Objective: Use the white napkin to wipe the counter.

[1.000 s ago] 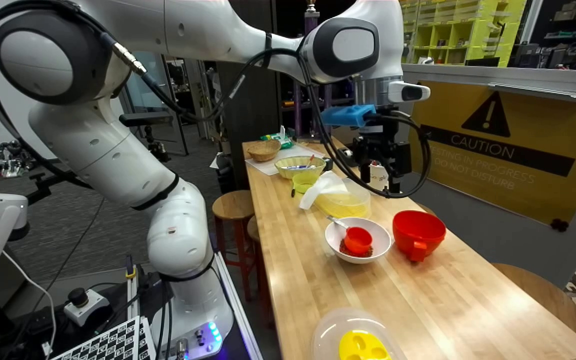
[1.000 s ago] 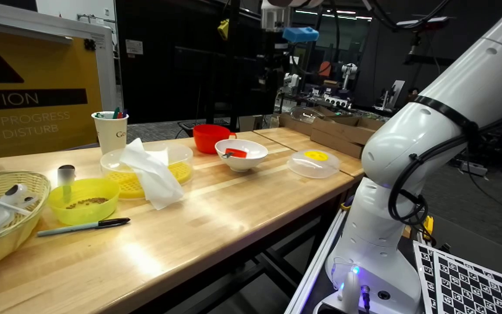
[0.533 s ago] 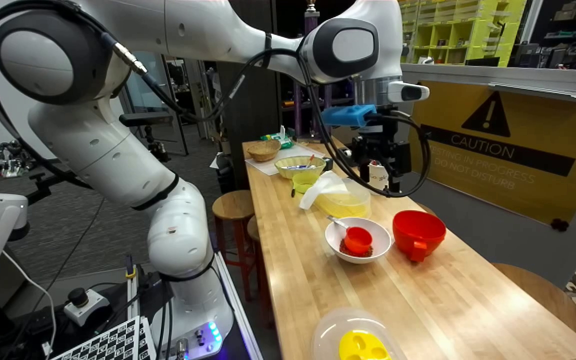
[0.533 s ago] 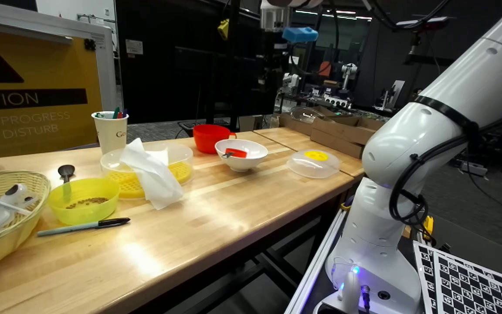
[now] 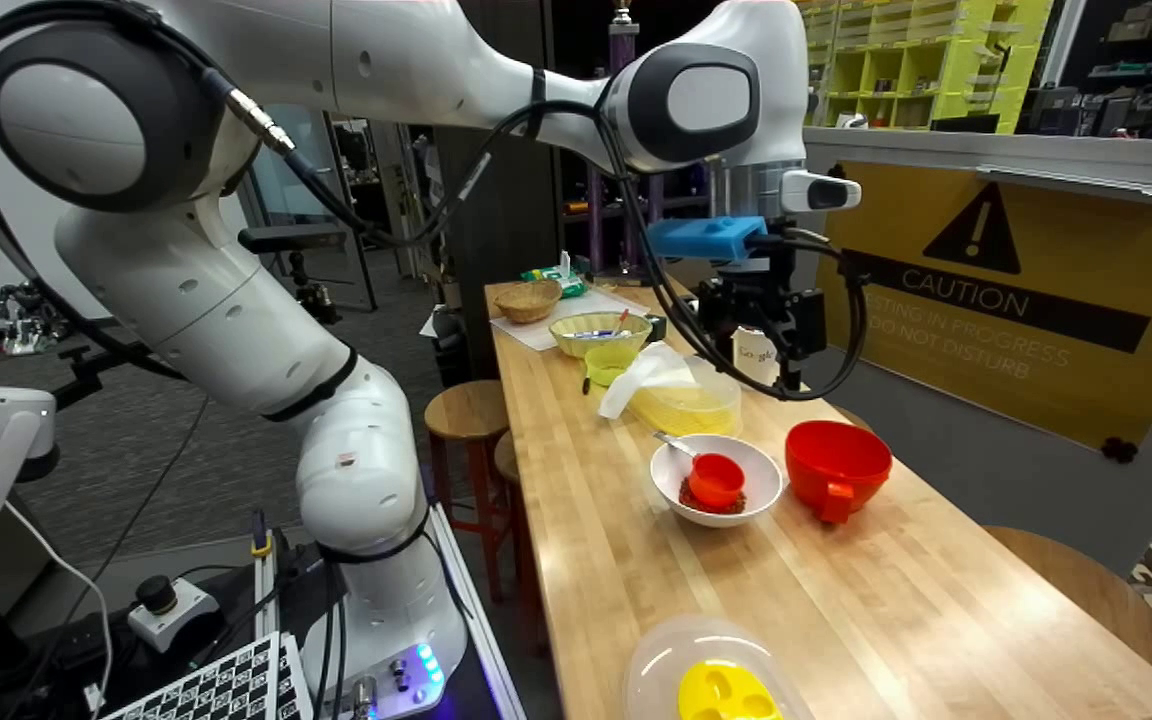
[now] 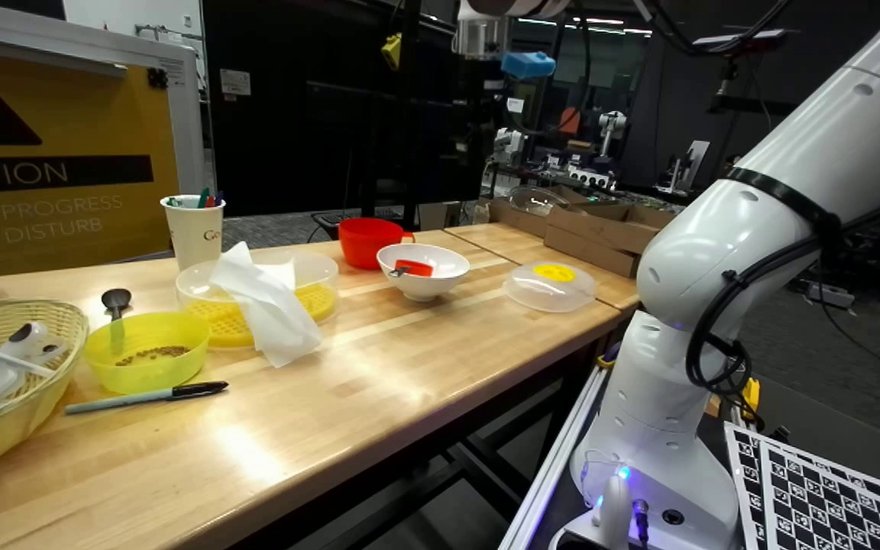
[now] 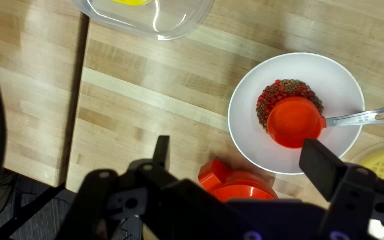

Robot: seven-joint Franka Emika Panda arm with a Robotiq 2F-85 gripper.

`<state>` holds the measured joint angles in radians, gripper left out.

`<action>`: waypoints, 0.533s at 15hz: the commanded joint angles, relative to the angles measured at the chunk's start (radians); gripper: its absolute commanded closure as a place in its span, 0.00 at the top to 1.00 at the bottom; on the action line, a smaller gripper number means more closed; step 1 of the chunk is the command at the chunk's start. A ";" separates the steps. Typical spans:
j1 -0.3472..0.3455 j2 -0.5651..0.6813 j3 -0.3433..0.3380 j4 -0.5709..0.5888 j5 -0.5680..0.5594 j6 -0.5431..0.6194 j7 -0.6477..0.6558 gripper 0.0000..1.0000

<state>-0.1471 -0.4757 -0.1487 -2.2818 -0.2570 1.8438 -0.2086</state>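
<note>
Your wide, empty hand (image 7: 235, 145) has dipped slightly, well above the white bowl (image 7: 243, 123), and the napkin (image 6: 272, 313) near that bowl lies unheld, so wiping the counter (image 6: 333, 389) presumably must wait.

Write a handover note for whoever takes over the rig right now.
Tool: open, empty, raised above the counter.
Napkin: draped over the rim of the tub, not in the grip.
Done: no grasp on it yet; whether any wiping has happened can't be told.
Left: grip it, lift it off, wipe the counter.
</note>
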 commanded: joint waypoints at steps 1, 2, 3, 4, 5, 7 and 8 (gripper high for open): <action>0.005 -0.016 -0.012 -0.018 0.014 0.033 0.020 1.00; 0.004 -0.016 -0.011 -0.020 0.014 0.037 0.025 1.00; 0.009 -0.012 -0.016 -0.019 0.005 0.041 -0.009 1.00; 0.016 -0.013 -0.022 -0.020 0.013 0.034 -0.040 1.00; 0.032 -0.018 -0.034 -0.026 0.019 0.035 -0.108 1.00; 0.052 -0.024 -0.044 -0.032 0.011 0.035 -0.212 1.00; 0.062 -0.027 -0.051 -0.035 0.010 0.038 -0.260 1.00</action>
<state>-0.1214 -0.4761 -0.1700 -2.2964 -0.2517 1.8676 -0.3348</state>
